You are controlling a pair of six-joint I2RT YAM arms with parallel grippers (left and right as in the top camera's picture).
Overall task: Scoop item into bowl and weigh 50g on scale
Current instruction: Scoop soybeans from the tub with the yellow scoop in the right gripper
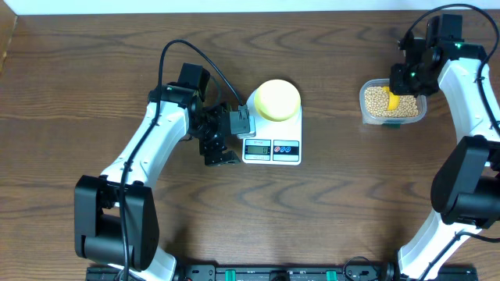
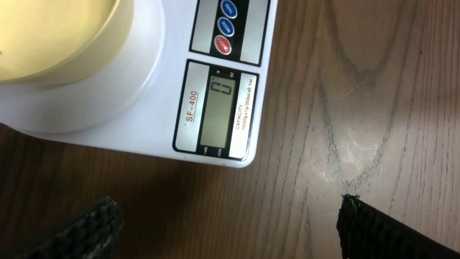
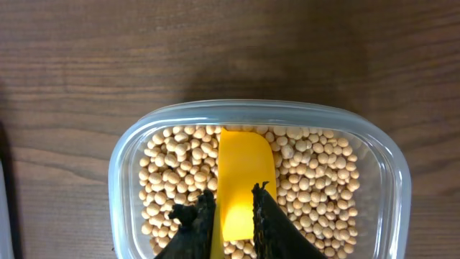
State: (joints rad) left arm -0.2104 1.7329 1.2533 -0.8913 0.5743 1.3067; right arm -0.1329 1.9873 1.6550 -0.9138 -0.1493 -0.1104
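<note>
Overhead, dark wood-grain table [image 1: 70, 78], scale [image 1: 273, 136] near centre, pale strip [image 1: 234, 6] beyond

Left arm [image 1: 144, 147] and right arm [image 1: 466, 86]: white moulded link shells, rounded in section, joined by black cylindrical joint housings. Each arm's lowest visible section is a white shell, below a large black housing [image 1: 109, 226].

A thin black cable [image 1: 183, 47] loops clear of the left arm. A second black cable [image 1: 437, 11] arcs over the right arm's far end, where small green indicator lights [image 1: 396, 75] show.

The left gripper [image 1: 221, 152] is black and has a light grey box-shaped module [image 1: 241, 122] beside it. Left fingers [image 2: 381, 230] are black with a fine woven texture. Right fingers [image 3: 194, 226] are black, rough and grainy.
</note>
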